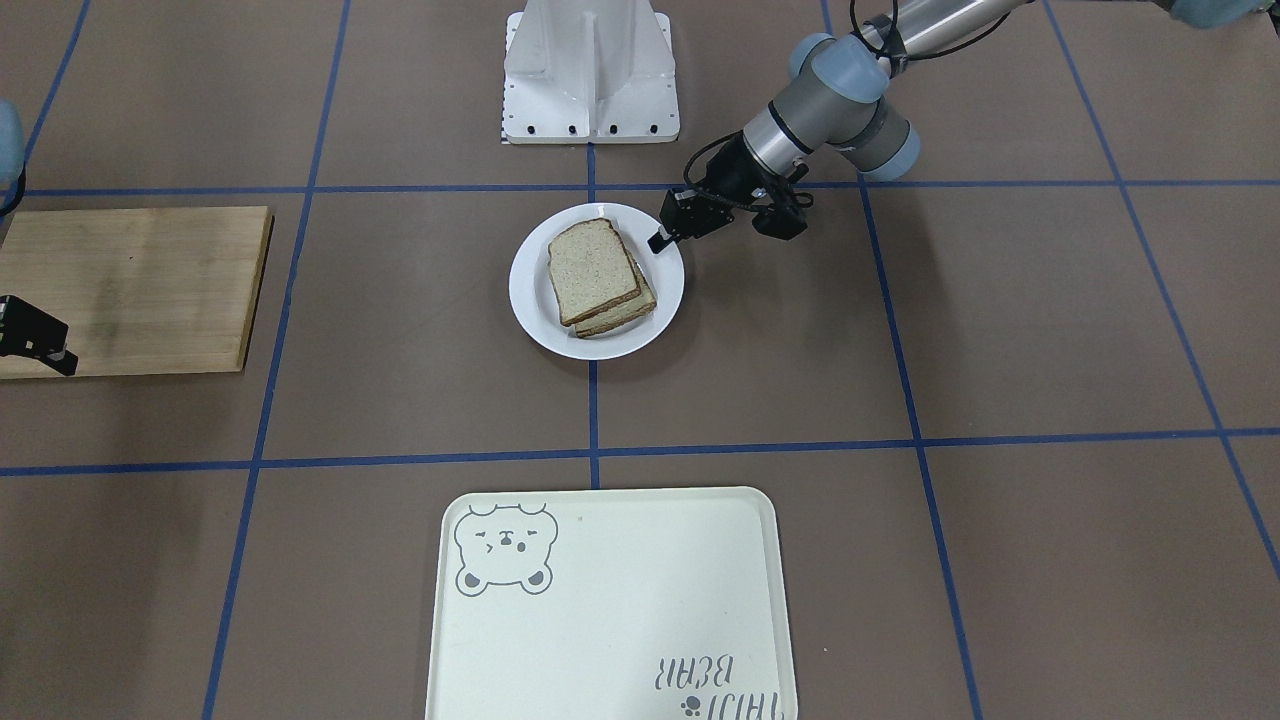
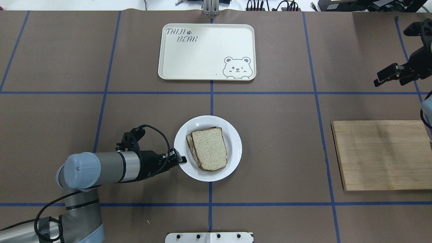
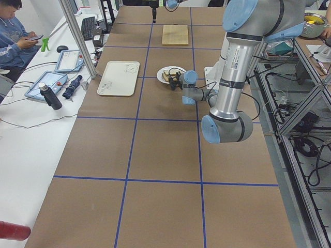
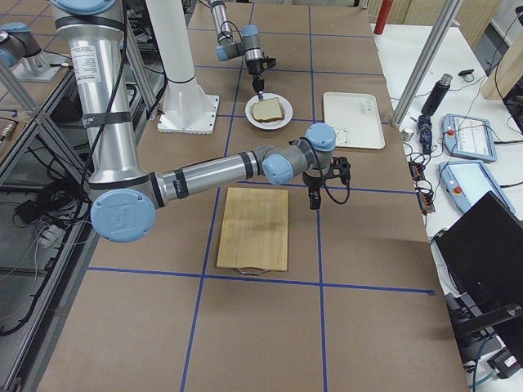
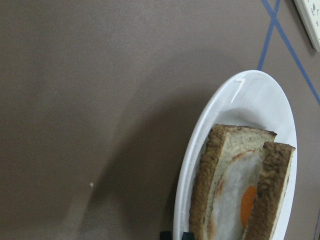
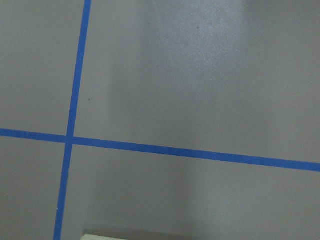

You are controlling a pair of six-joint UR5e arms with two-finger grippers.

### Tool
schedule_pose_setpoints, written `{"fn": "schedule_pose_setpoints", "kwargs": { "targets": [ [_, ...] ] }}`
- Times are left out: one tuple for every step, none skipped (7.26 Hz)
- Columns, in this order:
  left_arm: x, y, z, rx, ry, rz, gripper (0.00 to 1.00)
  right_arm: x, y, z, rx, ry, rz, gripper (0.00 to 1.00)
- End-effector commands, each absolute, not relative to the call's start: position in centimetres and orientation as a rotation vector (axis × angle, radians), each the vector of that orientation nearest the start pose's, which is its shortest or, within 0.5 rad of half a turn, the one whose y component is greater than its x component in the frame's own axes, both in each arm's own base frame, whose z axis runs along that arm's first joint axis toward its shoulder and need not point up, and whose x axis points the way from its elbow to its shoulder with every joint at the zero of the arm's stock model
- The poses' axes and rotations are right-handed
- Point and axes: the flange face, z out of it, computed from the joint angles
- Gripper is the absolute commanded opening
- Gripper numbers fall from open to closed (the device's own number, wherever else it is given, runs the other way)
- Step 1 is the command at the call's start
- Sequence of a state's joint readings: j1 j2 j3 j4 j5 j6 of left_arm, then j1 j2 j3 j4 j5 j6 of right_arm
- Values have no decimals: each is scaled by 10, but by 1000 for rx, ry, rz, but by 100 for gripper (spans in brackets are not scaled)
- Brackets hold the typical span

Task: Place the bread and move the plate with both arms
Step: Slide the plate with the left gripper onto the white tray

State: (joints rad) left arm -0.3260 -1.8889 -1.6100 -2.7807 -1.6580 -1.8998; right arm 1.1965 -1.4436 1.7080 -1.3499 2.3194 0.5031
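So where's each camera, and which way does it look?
Front-facing: across the table, facing the robot; left gripper at the plate.
Overhead: behind the robot, looking down; left arm, right gripper.
Exterior left: table's left end; left arm near.
Exterior right: right end; right arm near.
Left wrist: down at plate; gripper barely shows.
Right wrist: down at tape; no robot shows.
First two share the plate.

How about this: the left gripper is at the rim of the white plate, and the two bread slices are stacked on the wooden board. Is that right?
Not quite. The bread slices are stacked on the white plate, not on the wooden board; the overhead exterior view shows this. The left gripper is at the plate's rim, as you said.
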Motion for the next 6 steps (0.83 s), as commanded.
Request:
{"fn": "schedule_pose_setpoints", "kwargs": {
  "targets": [
    [519, -309, 319, -107, 1664, -468, 0, -143, -540, 499, 107, -860, -63, 100],
    [513, -317, 310, -92, 1685, -480, 0, -143, -541, 498, 109, -859, -63, 100],
    [510, -328, 293, -45, 1723, -522, 0, -143, -541, 498, 110, -859, -63, 100],
    [503, -343, 281, -15, 1761, -543, 0, -142, -541, 498, 110, -859, -61, 100],
    [493, -362, 274, -1, 1778, -591, 0, -142, -541, 498, 111, -859, -62, 100],
    [478, -388, 270, 30, 1790, -668, 0, -142, -542, 496, 116, -860, -65, 100]
  ]
}}
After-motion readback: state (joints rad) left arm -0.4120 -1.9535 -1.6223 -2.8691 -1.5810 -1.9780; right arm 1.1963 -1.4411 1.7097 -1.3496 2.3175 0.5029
